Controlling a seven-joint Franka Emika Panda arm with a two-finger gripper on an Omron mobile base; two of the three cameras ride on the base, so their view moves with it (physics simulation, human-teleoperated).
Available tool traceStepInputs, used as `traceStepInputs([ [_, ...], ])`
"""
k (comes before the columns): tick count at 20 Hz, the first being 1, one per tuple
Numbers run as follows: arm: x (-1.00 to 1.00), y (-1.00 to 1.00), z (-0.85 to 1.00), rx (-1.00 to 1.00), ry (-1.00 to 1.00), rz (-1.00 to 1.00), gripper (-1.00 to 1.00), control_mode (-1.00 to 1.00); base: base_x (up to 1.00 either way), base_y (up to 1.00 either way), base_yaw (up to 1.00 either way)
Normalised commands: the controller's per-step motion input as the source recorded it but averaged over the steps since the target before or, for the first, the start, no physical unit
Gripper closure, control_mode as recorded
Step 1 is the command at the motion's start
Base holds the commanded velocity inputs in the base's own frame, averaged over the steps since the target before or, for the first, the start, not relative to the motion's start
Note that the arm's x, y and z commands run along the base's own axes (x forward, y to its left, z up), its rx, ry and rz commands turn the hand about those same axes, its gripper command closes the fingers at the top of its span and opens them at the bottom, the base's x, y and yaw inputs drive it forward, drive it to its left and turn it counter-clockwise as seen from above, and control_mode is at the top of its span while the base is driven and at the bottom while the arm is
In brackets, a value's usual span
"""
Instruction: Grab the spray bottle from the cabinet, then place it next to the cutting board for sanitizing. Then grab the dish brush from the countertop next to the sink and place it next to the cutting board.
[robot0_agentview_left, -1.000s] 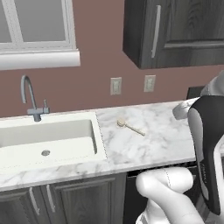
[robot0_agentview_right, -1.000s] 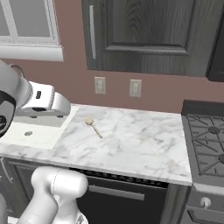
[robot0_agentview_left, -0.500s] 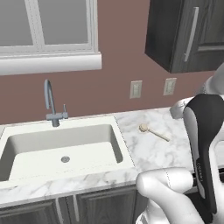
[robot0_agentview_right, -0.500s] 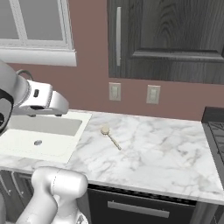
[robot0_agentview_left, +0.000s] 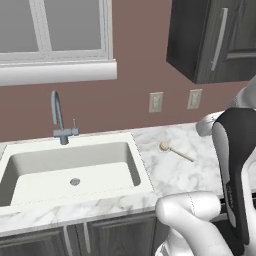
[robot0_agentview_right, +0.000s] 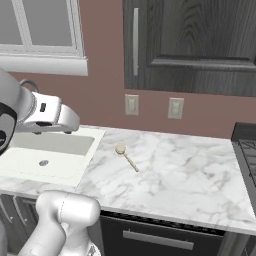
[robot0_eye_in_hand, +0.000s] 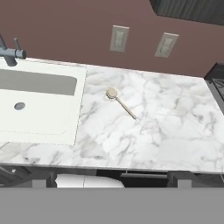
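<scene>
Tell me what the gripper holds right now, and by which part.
Nothing. The brush lies alone on the countertop beside the sink, with nothing touching it.

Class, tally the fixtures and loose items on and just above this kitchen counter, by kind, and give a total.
Pale wooden dish brush with round head: 1
White recessed sink: 1
Curved grey faucet: 1
Beige wall outlet plates: 2
Total: 5

Base views look forward-down from behind, left and right; hand view looks down nearer; all share countertop (robot0_agentview_left: 175, 170) (robot0_agentview_right: 180, 175) (robot0_eye_in_hand: 144, 127), sink (robot0_agentview_left: 20, 192) (robot0_agentview_right: 30, 172) (robot0_eye_in_hand: 26, 127).
</scene>
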Motion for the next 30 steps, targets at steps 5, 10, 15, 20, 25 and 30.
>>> traceStepInputs([
  [5,0.0,0.0,0.0,0.0,0.0,0.0,-1.0,1.0,0.6,0.0,0.0],
  [10,0.1,-0.01,-0.06,0.0,0.0,0.0,-1.0,-1.0,0.5,0.0,0.0],
  [15,0.23,-0.16,-0.52,0.0,0.01,0.05,-1.0,-1.0,0.0,0.0,0.0],
  [20,0.27,-0.26,-0.6,0.0,0.03,0.09,-1.0,-1.0,0.0,0.0,0.0],
  [25,0.37,-0.28,-0.55,0.0,0.01,0.08,-1.0,-1.0,0.0,0.0,0.0],
  [30,0.47,-0.33,-0.44,0.0,0.0,0.07,-1.0,-1.0,0.0,0.0,0.0],
])
